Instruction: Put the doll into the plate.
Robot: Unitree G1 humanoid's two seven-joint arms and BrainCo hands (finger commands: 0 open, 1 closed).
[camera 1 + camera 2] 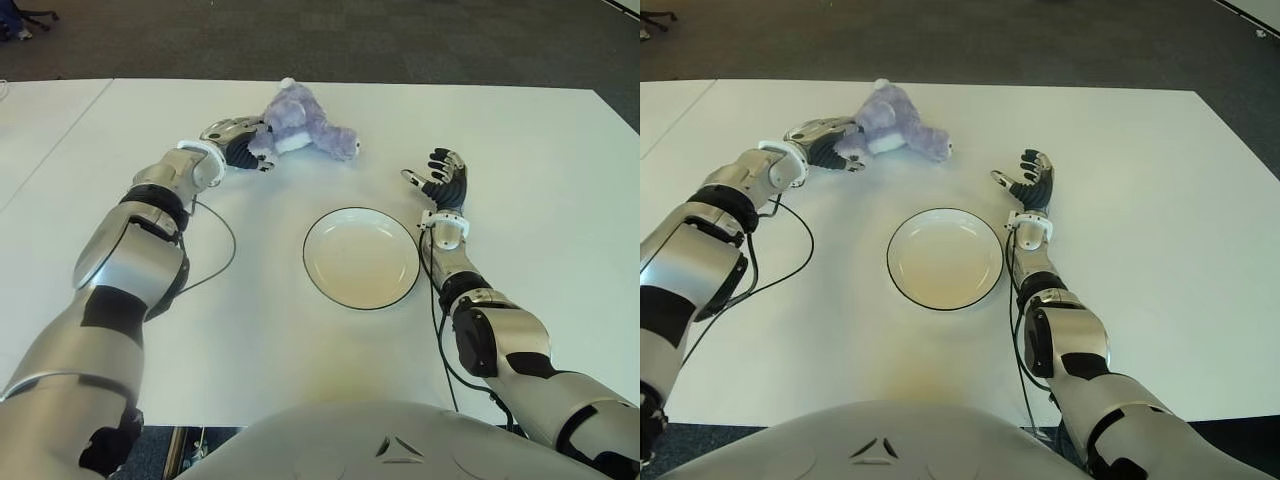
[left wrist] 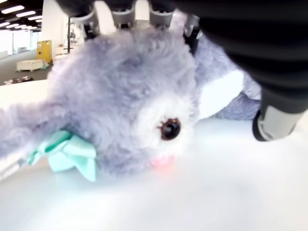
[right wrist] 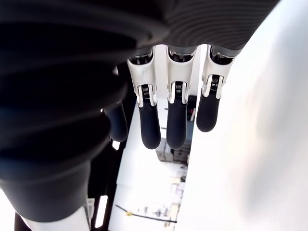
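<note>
A purple plush doll (image 1: 300,125) with a mint bow (image 2: 67,151) lies on its side on the white table (image 1: 250,330), at the far middle. My left hand (image 1: 245,145) is against its head. The fingers (image 2: 120,12) reach over the top of the head, while the thumb (image 2: 274,120) stands beside the face with a gap, so the hand is open around the doll. The white plate (image 1: 361,258) with a dark rim sits nearer me, holding nothing. My right hand (image 1: 440,180) shows just right of the plate, fingers (image 3: 175,120) spread and holding nothing.
A black cable (image 1: 222,250) loops across the table beside my left forearm. Another cable (image 1: 437,330) runs along my right forearm. Dark floor (image 1: 350,40) lies beyond the table's far edge.
</note>
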